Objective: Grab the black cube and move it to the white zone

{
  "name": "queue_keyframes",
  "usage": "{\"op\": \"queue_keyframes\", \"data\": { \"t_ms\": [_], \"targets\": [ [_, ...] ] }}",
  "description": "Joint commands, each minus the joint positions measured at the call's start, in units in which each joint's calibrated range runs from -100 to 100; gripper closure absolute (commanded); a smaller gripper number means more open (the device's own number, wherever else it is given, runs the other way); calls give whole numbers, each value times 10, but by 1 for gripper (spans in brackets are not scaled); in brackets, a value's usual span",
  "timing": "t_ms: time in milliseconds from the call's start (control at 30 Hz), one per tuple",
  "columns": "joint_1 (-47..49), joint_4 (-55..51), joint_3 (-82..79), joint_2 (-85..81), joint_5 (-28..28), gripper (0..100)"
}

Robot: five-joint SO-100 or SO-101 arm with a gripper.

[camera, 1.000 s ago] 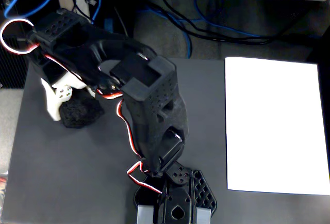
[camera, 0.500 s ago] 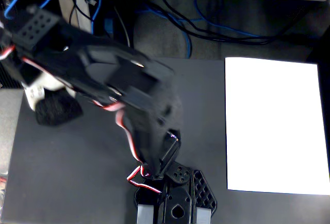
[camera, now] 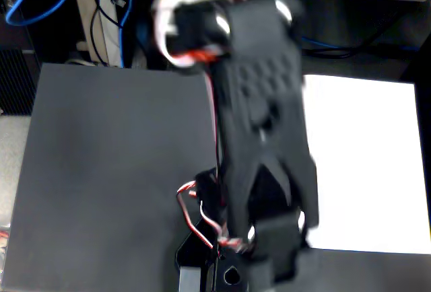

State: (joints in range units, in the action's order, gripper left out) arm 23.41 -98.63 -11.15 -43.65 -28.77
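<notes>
White paper sheet, the white zone (camera: 367, 164): one, lying right, partly covered by my blurred black arm (camera: 266, 124). Black foam cube: hidden. Jaws' state: cannot tell.

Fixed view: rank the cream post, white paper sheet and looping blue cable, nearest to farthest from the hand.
1. Cream post, just left of the blurred hand.
2. White paper sheet, lower right.
3. Looping blue cable, far top left.
</notes>
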Motion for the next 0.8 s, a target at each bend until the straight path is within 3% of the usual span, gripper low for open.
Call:
{"op": "queue_keyframes", "data": {
  "t_ms": [0,133,267,500,667,767],
  "targets": [
    [-175,-8,36,-100,3,98],
    [-390,-7,44,-125,3,98],
    [-498,-6,45,-122,3,98],
    [-529,-5,34,-115,-21,98],
    [-531,38,44,80,-28,98],
    [-531,38,44,116,-31,98]
  ]
}}
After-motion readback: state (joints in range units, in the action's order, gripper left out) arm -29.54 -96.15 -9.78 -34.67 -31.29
